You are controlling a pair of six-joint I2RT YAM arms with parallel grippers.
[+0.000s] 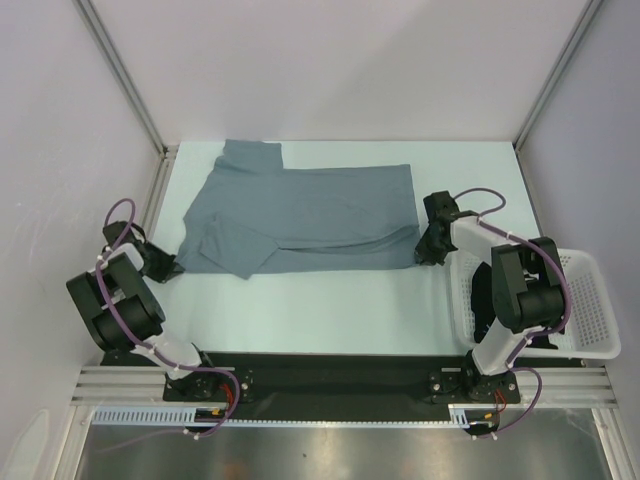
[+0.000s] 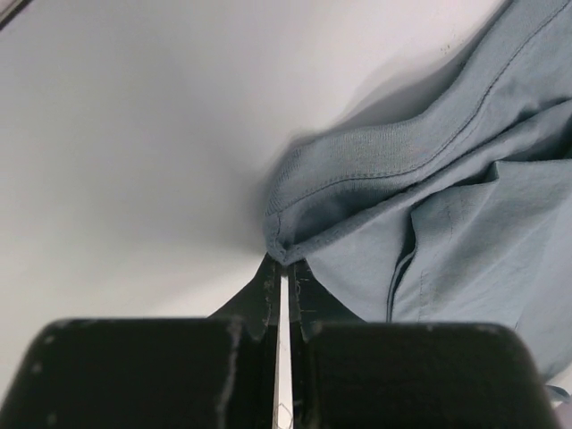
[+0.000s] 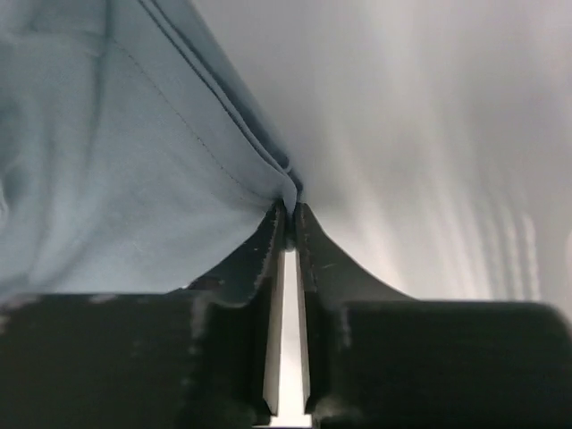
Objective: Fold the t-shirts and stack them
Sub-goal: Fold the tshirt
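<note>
We judge the step in hand to be the first fold of the grey-blue t-shirt (image 1: 310,215), which lies spread on the bench (image 1: 330,320) across the upper middle of the top view, collar toward the upper left and one sleeve already lapped over its lower left part; a black garment lies in the white basket; the left gripper (image 1: 160,263) sits at the shirt's lower left corner, and its wrist view shows the jaws pressed almost together with a stitched hem corner nipped at their tips; the right gripper (image 1: 428,248) sits at the lower right corner, jaws likewise drawn in on a doubled edge of cloth, so both are pinching the same near edge at its two ends; the next move, as we read it, calls for lifting both corners together and carrying them toward the far edge at an even pace, so the cloth neither slips out nor skews; both arms are folded low, elbows raised near their bases and forearms reaching forward and down to the bench surface; the white basket (image 1: 590,310) stands at the right edge, beside the right arm.
</note>
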